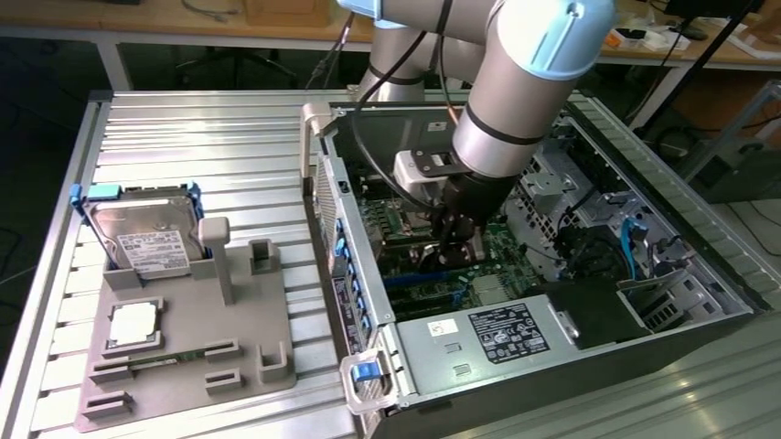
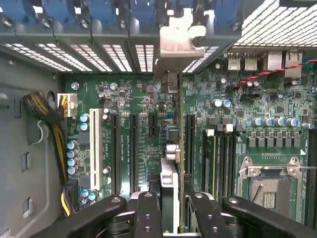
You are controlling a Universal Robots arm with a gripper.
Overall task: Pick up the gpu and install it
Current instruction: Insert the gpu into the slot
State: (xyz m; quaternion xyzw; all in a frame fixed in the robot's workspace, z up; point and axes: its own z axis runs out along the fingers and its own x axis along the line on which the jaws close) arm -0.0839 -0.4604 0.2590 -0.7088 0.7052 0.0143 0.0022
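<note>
Inside the open computer case (image 1: pixel 550 265), we see the gripper (image 1: pixel 454 245) lowered over the motherboard (image 2: pixel 138 106), its fingers (image 2: pixel 148 213) closed on the gpu (image 2: pixel 171 163), which stands on edge between them. In the wrist view the card runs upright along the expansion slots (image 2: pixel 124 148), its silver end bracket (image 2: pixel 179 39) up against the slotted rear wall of the case. On the grey holder tray (image 1: pixel 183 366) at the exterior view's left sits a hard drive (image 1: pixel 146 240)
</note>
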